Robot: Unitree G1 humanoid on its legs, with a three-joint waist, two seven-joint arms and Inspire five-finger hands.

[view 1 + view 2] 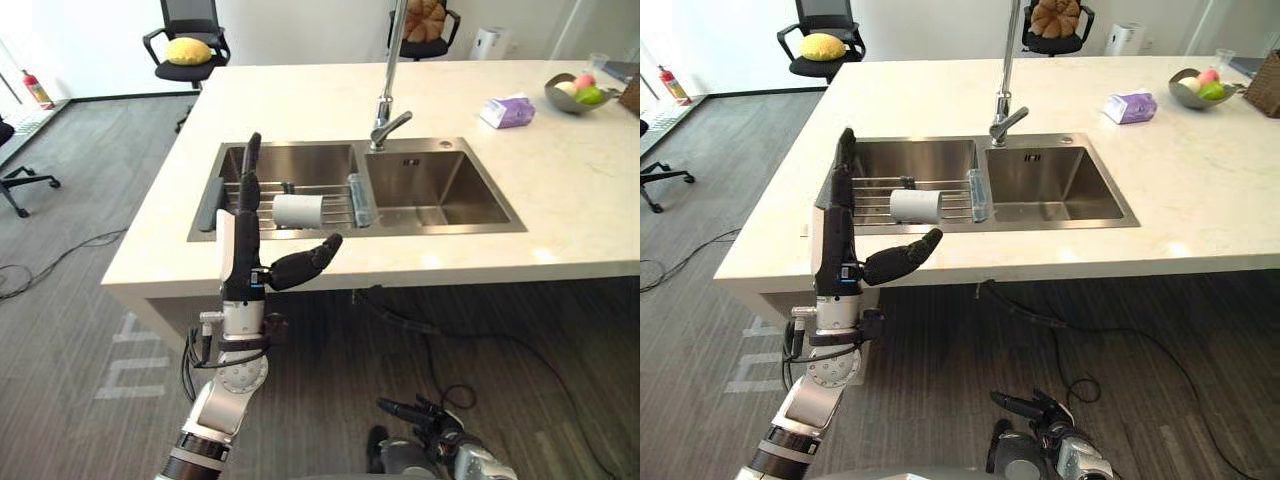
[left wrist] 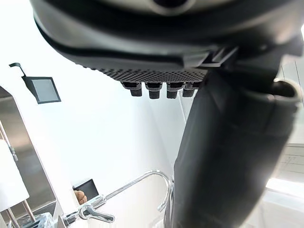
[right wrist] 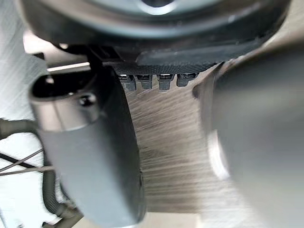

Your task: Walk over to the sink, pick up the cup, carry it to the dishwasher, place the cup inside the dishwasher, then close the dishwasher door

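**Cup on its side in the left basin, left hand raised short of it**

The white cylindrical cup (image 1: pixel 297 210) lies on its side on a wire drying rack (image 1: pixel 335 212) that spans the left basin of the stainless-steel double sink (image 1: pixel 300 160), set into the pale stone worktop (image 1: pixel 300 100). Its long axis runs left to right along the rack wires.

The left hand (image 1: pixel 243 250) is the nearer one. It is held up before the worktop's near edge, empty, with its fingers straight and upright and its thumb pointing right. The cup lies beyond it and slightly to its right, so the reach probably goes forward over the edge and down.

The right hand (image 1: pixel 425 412) hangs low near the floor, fingers loosely extended, holding nothing.

No print shows on the cup. A small dark mark on the right basin's far wall is too small to make out.
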